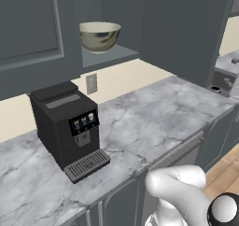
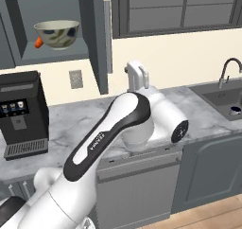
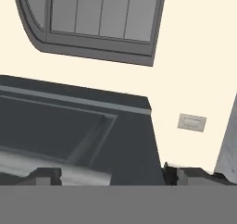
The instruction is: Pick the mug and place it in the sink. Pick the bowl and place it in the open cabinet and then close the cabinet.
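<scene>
Marble-grey bench (image 1: 154, 122) lies nearest, with the coffee machine (image 1: 70, 127) at its left and the white arm folded above its front edge. In the hand view the claw (image 3: 111, 174) is spread wide, nothing between its tips, and faces the dark panelled cabinet door (image 3: 69, 130), very near it. Further right, the mug (image 2: 235, 110) seems already to sit in the sink (image 2: 222, 98). Up on the far wall, the bowl (image 1: 99, 35) rests on the shelf of the open cabinet (image 1: 109, 54), so the step in hand is judged to be closing it. A steady push against the door's outer face, near its free edge and following the hinge arc, should work best; whether the claw touches the door cannot be told.
</scene>
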Robot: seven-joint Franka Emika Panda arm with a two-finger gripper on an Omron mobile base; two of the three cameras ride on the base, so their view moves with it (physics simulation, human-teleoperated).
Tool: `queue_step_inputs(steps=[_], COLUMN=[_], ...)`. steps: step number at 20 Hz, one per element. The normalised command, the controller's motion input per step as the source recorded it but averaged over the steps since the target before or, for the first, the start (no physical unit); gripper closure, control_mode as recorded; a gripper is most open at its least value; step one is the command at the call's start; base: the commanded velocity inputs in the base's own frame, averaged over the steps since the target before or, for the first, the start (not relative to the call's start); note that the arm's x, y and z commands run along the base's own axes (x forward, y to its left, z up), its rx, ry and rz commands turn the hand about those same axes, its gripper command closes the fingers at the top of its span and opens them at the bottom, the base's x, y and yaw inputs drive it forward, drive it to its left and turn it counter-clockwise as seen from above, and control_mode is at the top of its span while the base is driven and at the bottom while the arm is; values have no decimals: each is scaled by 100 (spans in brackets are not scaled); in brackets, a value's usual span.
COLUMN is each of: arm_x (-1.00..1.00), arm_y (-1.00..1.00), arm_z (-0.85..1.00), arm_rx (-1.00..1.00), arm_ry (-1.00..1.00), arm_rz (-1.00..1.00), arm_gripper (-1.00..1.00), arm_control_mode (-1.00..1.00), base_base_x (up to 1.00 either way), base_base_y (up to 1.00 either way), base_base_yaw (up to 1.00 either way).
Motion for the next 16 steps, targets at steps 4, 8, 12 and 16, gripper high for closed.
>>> queue_step_inputs(steps=[4, 8, 12, 16], arm_x=[39, 0, 16, 40], arm_y=[2, 23, 6, 10], arm_z=[-3, -5, -5, -4], arm_rx=[0, 0, 0, 0], arm_ry=[4, 0, 0, 0], arm_rz=[-5, 0, 0, 0], arm_gripper=[-100, -100, -100, -100], arm_control_mode=[-100, -100, -100, -100], base_base_x=[0, 0, 0, 0], base_base_y=[0, 0, 0, 0], base_base_yaw=[0, 0, 0, 0])
